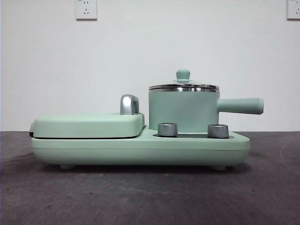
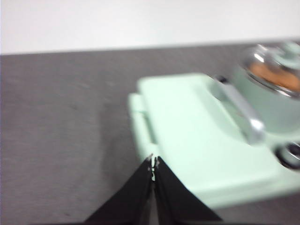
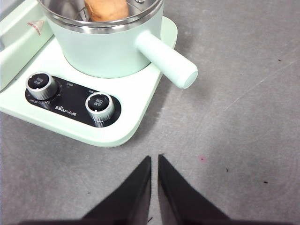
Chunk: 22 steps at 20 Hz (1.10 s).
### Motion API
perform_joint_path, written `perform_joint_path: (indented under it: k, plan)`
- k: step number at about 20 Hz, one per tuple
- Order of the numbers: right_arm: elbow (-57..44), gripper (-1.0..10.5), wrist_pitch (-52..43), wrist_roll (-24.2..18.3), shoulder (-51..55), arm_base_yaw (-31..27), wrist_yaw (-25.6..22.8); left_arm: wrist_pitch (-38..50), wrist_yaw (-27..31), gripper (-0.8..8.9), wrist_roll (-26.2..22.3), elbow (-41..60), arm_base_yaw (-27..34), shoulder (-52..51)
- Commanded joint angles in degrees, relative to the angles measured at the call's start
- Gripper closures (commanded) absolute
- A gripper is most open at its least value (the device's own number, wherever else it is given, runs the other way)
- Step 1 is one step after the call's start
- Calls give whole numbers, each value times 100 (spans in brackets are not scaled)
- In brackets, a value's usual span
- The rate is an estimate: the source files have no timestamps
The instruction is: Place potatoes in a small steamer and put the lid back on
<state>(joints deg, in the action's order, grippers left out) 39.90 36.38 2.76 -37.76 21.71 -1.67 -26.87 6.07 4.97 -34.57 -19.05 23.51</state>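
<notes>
1 potato in 1 steamer w/ 1 lid on; both arms' fingers closed, empty.

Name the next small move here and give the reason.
Probably none beyond keeping both arms back: the potato already lies in the small steamer, and the lid sits on its rim. The left gripper and right gripper are shut, empty, away from the pot.

The left hand is held with its jaws pressed together, nothing between them. The right hand is likewise closed and empty, held above the surface.
</notes>
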Motion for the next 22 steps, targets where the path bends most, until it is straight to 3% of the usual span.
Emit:
perform_joint_path:
  k: [1,5,7,9,12,21,22]
  plan:
    - [24,928,-76,-7,-22,22,-4,616,9,807,-109,868,544,-625]
    - [24,928,-76,-7,-22,22,-4,2186,-232,808,-101,2824,1493,-1556]
    - [24,928,-76,-7,-22,22,-7,2524,-350,808,-105,3403,1731,-1937]
    - [24,928,-83,-7,-22,22,-4,1943,-358,807,-140,3383,1838,-2326]
    - [26,928,-85,-7,-15,24,-2,1910,-444,808,284,3383,1799,-2334]
    - [26,928,-127,-9,7,22,-9,1912,-439,808,284,3383,1797,-2332]
    - [26,928,-133,-223,7,22,-24,1912,-439,808,284,3383,1797,-2332]
